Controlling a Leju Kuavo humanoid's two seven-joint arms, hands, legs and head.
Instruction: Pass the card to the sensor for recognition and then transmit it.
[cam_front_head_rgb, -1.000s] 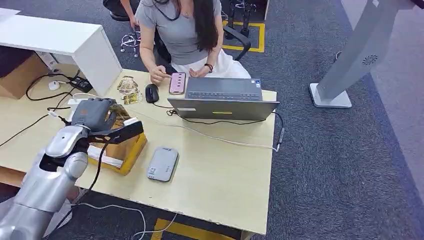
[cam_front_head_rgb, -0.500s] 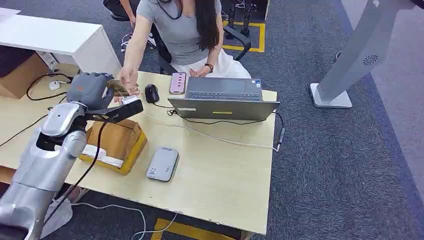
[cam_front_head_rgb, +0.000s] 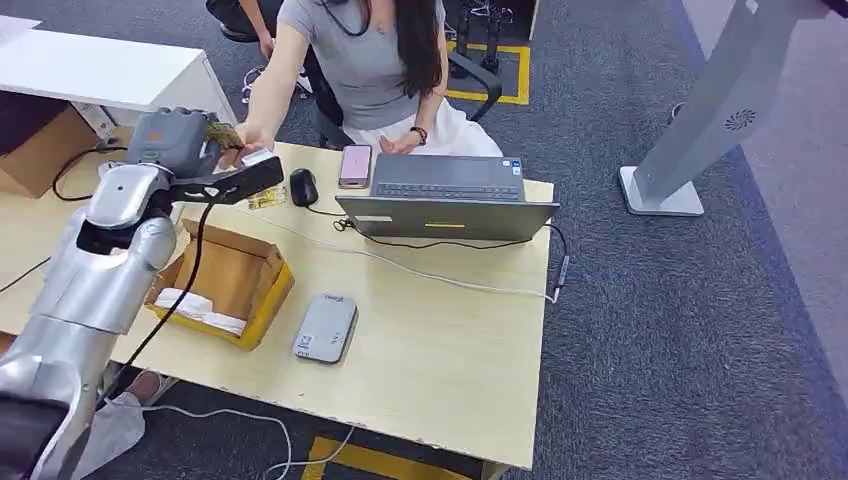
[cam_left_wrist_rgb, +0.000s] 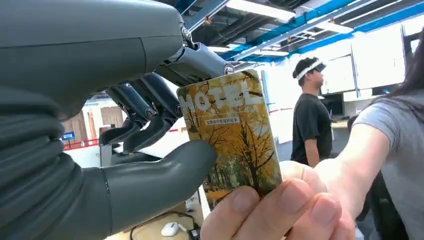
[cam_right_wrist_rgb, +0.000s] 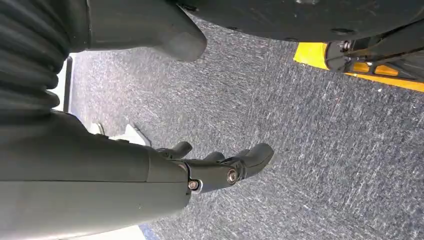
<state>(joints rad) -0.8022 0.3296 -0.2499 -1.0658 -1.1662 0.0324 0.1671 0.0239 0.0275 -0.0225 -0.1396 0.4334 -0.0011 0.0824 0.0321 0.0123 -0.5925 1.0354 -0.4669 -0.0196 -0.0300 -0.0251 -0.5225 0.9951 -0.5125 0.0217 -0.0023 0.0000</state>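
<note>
The card (cam_left_wrist_rgb: 230, 135) shows yellow autumn trees and pale lettering. My left hand (cam_left_wrist_rgb: 145, 130) pinches it between thumb and fingers. A person's hand (cam_left_wrist_rgb: 280, 205) grips the card's other end at the same time. In the head view my left hand (cam_front_head_rgb: 175, 140) is raised over the table's far left edge, with the card (cam_front_head_rgb: 225, 135) pointing at the person's hand (cam_front_head_rgb: 250, 142). The grey sensor (cam_front_head_rgb: 326, 327) lies flat on the table, nearer to me. My right hand (cam_right_wrist_rgb: 220, 165) hangs over the carpet with its fingers apart and nothing in it.
An open cardboard box (cam_front_head_rgb: 225, 280) stands on the wooden table (cam_front_head_rgb: 440, 340) beside the sensor. A laptop (cam_front_head_rgb: 447, 200), a mouse (cam_front_head_rgb: 303, 186) and a pink phone (cam_front_head_rgb: 354, 165) lie in front of the seated person (cam_front_head_rgb: 360, 60). Cables cross the table. A white desk (cam_front_head_rgb: 110, 75) stands at the left.
My left arm has lifted from over the box and swung to the far edge with the card. The person's arm has reached out and taken hold of the card's free end.
</note>
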